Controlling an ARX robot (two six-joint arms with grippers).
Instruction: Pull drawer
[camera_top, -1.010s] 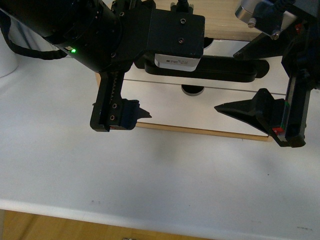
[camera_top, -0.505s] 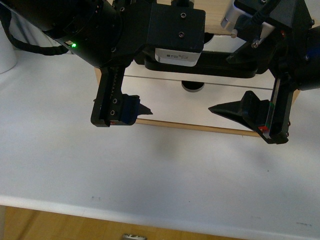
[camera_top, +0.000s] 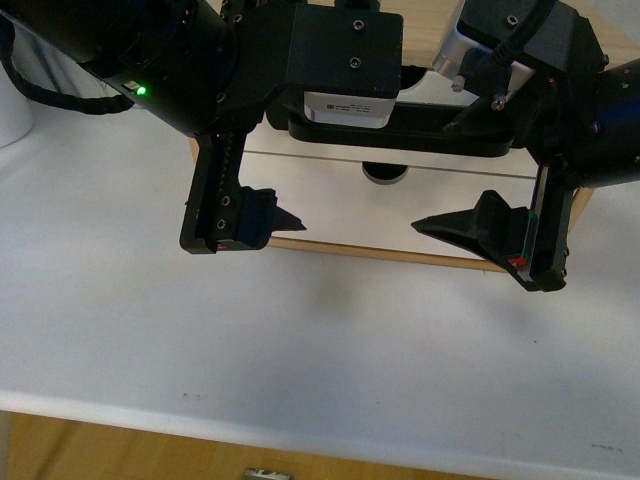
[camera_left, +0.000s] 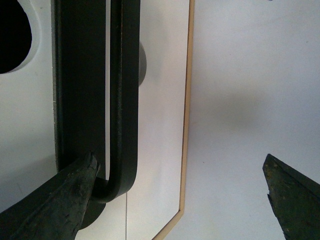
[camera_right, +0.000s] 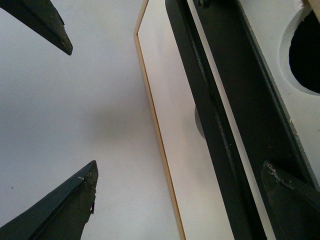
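The drawer has a white front, a half-round notch in its top edge and a long black bar handle. Below it lies a plain white front with a wooden rim. My left gripper is open over the handle's left end. One finger sits just beyond the bar's bend, the other finger over the table side. My right gripper is open astride the handle near its right end, its near finger over the table side. Neither holds anything.
The drawer unit rests on a white table, whose front edge is close to me. A white object stands at the far left. The left gripper's finger shows in a corner of the right wrist view.
My right gripper has moved left along the handle, closer to the left gripper. The left gripper has hardly moved. Both stayed open.
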